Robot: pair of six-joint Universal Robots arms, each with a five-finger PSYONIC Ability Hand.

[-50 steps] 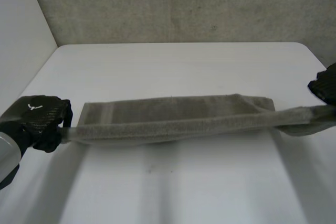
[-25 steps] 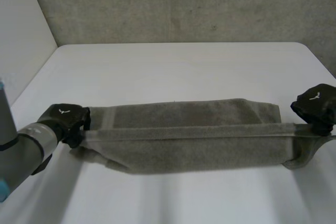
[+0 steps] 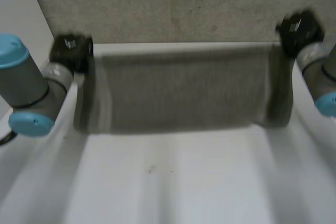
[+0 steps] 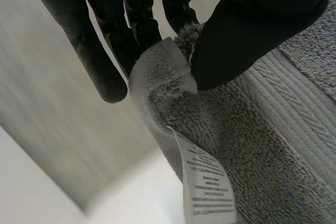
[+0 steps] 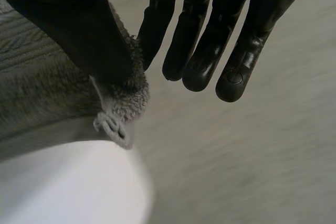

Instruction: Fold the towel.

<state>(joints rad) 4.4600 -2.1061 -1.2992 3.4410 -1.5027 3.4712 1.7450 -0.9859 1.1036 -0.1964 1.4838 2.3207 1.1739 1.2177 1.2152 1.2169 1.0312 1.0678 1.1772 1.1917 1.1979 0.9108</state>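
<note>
- The towel [image 3: 178, 87] is held up as a wide sheet between the two hands. Its top edge is drawn taut from one hand to the other, and its lower edge seems to rest on the table [image 3: 173, 182] below them.
- The left hand [image 4: 247, 30] is closed on one upper corner. The cloth is pinched between thumb and fingers, and a care label [image 4: 207, 184] hangs just below the thumb.
- The right hand [image 5: 68, 24] is closed on the other upper corner, which is nipped between the thumb and one finger. The other fingers are held straight and clear of the cloth.
- Only a small tuft of hem is seen past the right thumb, so that grip is judged shallow. If the sheet is pulled tighter or swung quickly, the corner could slip and be dropped.
- If the hands are moved at unequal pace or height, the top edge could be skewed and the fold laid crooked, with corners unmatched.
- If the hands are brought closer together, slack could be let into the top edge, and the middle could sag and bunch.
- If the lower edge is dragged along the table, the bottom part could be rumpled or pulled out of place.
</note>
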